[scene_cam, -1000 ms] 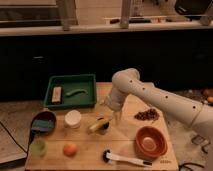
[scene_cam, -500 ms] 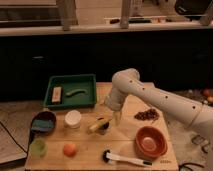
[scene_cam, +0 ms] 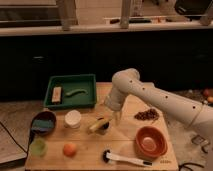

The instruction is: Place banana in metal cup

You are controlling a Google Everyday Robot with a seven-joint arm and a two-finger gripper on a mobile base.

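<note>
The small yellow banana (scene_cam: pixel 96 125) lies tilted, its right end resting in or on the small dark metal cup (scene_cam: pixel 104 127) at the middle of the wooden table; how deep it sits I cannot tell. My gripper (scene_cam: pixel 118 118) hangs just right of the cup, pointing down, at the end of the white arm that reaches in from the right. It is open and holds nothing, standing slightly apart from the banana.
Green tray (scene_cam: pixel 71 91) with a green curved vegetable (scene_cam: pixel 76 92) and a wooden block at back left. White round container (scene_cam: pixel 73 119), dark bowl (scene_cam: pixel 43 123), green cup (scene_cam: pixel 38 147), orange fruit (scene_cam: pixel 70 149), orange bowl (scene_cam: pixel 150 142), brush (scene_cam: pixel 124 158), dark pile (scene_cam: pixel 147 115).
</note>
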